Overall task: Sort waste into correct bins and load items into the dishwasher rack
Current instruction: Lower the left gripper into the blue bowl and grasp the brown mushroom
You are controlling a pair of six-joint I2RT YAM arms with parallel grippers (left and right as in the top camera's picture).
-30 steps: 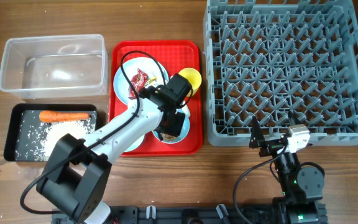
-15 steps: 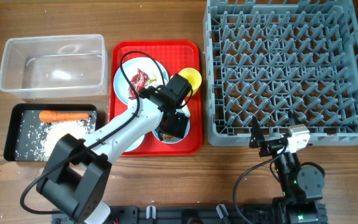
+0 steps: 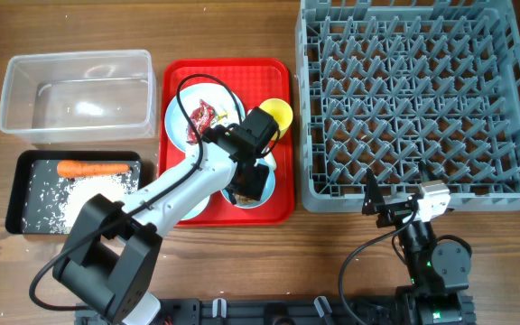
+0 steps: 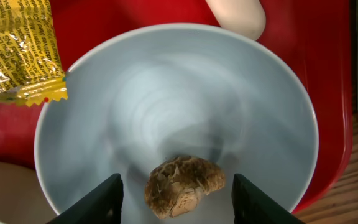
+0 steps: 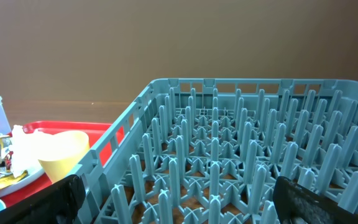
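Observation:
A small brown lump (image 4: 184,185) lies in the light blue bowl (image 4: 166,93) on the red tray. My left gripper (image 4: 176,186) reaches down into the bowl with one finger on each side of the lump. It is open, with a gap on both sides. From overhead the left gripper (image 3: 253,181) covers most of that bowl (image 3: 242,200). A yellow wrapper (image 4: 17,50) and the white spoon (image 4: 238,15) lie beside the bowl. My right gripper (image 3: 394,206) stands open in front of the grey dishwasher rack (image 3: 418,99), holding nothing.
The black tray (image 3: 16,194) holds a carrot (image 3: 93,168) and rice (image 3: 93,190). The clear tub (image 3: 77,95) stands behind it. On the red tray (image 3: 283,209) are a plate (image 3: 181,113) with a red wrapper (image 3: 201,119) and a yellow cup (image 3: 278,114).
The left gripper stays in the bowl. Its jaws look slightly narrower half a second ago than now. The right arm has not moved.

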